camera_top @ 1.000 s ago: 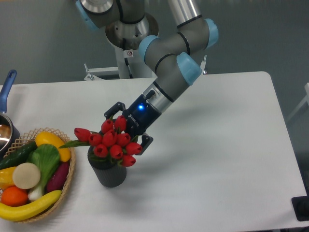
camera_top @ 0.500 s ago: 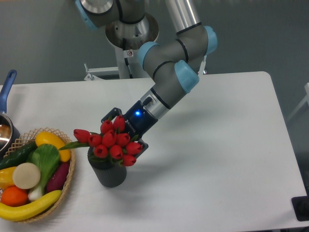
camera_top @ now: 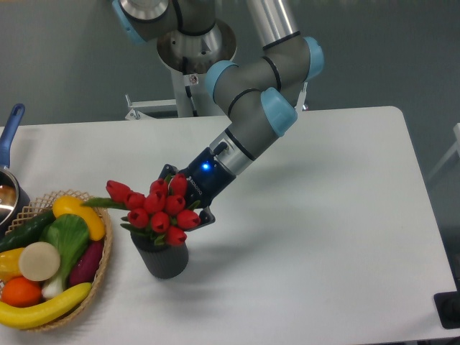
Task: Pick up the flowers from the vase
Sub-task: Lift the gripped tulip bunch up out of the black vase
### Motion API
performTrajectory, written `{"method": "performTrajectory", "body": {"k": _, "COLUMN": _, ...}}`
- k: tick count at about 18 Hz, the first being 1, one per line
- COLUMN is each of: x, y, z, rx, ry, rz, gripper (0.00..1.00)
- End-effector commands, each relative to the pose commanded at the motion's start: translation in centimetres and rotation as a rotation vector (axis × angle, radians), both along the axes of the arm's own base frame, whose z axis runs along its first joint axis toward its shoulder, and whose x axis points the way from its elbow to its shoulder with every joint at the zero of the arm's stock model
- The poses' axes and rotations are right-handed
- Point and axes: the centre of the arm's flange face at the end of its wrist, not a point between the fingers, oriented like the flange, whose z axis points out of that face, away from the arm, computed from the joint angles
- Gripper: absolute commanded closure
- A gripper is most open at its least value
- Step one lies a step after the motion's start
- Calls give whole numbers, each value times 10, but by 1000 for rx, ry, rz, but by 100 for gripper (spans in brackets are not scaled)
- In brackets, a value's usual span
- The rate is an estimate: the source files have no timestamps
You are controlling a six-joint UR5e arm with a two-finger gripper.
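- Grey wall behind, white table (camera_top: 323, 237) in front – a UR5e arm (camera_top: 259, 108) reaches down from its pedestal toward the near-left part of the surface
- Its gripper (camera_top: 185, 195) sits behind and partly under the flowers (camera_top: 154, 207), the blue status light showing just above the red buds
- Both fingers are drawn in close against the back of the bunch and appear clamped on the stems, though the buds hide the actual contact
- Tulip heads sit tilted toward the left, a green leaf and one bud sticking out over the woven basket (camera_top: 108, 248) – a lean that fits a grip taken from the right-rear side
- Beneath them stands the vase (camera_top: 166, 260), dark grey and upright on the table; the head of the bunch looks raised above its rim, with the lower stems apparently reaching into the opening
- Basket of vegetables lies just beside the vase on the left, with a pot (camera_top: 8, 188) at the table's far-left edge
- By this view the lift has not begun, and the stems have yet to clear the rim; a straight upward pull would keep the vase from tipping
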Motion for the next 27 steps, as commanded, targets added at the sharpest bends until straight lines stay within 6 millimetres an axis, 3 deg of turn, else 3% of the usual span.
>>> {"method": "performTrajectory", "body": {"k": 10, "x": -2, "y": -1, "z": 63, "rx": -10, "ry": -55, "rz": 96, "gripper": 56}}
{"method": "performTrajectory", "body": {"k": 15, "x": 12, "y": -9, "z": 101, "rx": -2, "ry": -71, "rz": 132, "gripper": 56}}
{"method": "performTrajectory", "body": {"k": 22, "x": 22, "y": -38, "z": 168, "rx": 41, "ry": -48, "rz": 212, "gripper": 56}}
{"method": "performTrajectory", "body": {"k": 25, "x": 17, "y": -50, "z": 203, "rx": 65, "ry": -47, "rz": 263, "gripper": 56}}
{"method": "performTrajectory", "body": {"k": 27, "x": 12, "y": -52, "z": 216, "rx": 73, "ry": -47, "rz": 281, "gripper": 56}}
